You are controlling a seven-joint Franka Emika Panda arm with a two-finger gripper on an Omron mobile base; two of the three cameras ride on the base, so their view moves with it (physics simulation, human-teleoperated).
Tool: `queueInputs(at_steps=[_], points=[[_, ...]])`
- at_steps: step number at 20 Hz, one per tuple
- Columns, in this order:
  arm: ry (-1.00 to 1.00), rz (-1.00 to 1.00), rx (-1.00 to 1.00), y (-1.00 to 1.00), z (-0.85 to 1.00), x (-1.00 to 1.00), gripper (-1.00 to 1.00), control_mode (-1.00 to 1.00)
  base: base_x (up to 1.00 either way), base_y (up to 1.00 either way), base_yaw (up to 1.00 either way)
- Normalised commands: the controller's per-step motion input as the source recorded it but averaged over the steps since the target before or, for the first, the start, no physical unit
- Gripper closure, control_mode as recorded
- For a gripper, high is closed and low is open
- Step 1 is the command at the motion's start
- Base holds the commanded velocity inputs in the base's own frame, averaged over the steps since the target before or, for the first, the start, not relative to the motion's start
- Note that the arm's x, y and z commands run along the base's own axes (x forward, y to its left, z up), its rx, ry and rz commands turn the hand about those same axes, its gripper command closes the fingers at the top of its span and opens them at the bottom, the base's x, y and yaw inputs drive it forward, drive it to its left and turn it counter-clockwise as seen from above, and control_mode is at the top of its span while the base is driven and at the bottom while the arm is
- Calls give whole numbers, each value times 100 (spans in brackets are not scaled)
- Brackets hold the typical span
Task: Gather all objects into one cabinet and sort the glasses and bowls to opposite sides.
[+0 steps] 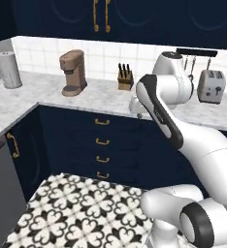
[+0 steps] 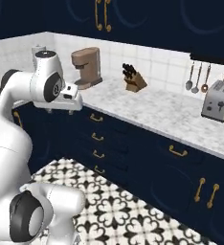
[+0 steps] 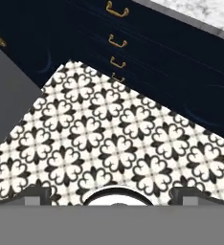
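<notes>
Zero mugs or bowls: none of the orange mugs and no wooden bowl could be made out anywhere near the hand, so where they stood cannot be told from these pictures.
Hand: the gripper (image 3: 112, 197) had its two dark fingertips (image 3: 37, 195) spread wide, nothing between them, pointing down at the patterned floor (image 3: 95, 129).
Hand position: held out in front of the arm, level with the counter edge (image 2: 133, 117) and above the floor, well short of the drawers.
Below the hand: black-and-white tiles, bare.
Ahead of the hand: navy drawers with brass pulls (image 3: 115, 42), and past them the marble counter (image 1: 47, 92).
On the counter, beyond the hand: a brown coffee maker (image 1: 73, 72), a knife block (image 1: 125, 77), a toaster (image 1: 211, 86) and a paper towel roll (image 1: 9, 69).
Above the hand: navy wall cabinet doors (image 1: 135, 19) with brass handles, shut; which one is meant for the gathering cannot be told.
Stage, as judged: search or travel, with no grasp begun.
Risk one: the hand sat well clear of the counter edge, but a long swing toward it might clip it or the drawer fronts.
Risk two: with the cabinet doors shut, reaching for a shelf would end against a door.
Risk three: the coffee maker and knife block stood in the likely sweep toward the wall cabinets and could be knocked.
Risk four: picking the wrong cabinet would scatter the set rather than gather it.
</notes>
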Motion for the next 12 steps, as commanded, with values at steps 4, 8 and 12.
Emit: queueInputs(at_steps=[4,8,12], points=[[0,0,0,0,0,0,-100,100,-36,-39,-53],[0,0,0,0,0,0,-100,100,-22,-46,-55],[0,0,0,0,0,0,-100,100,-3,-93,-32]])
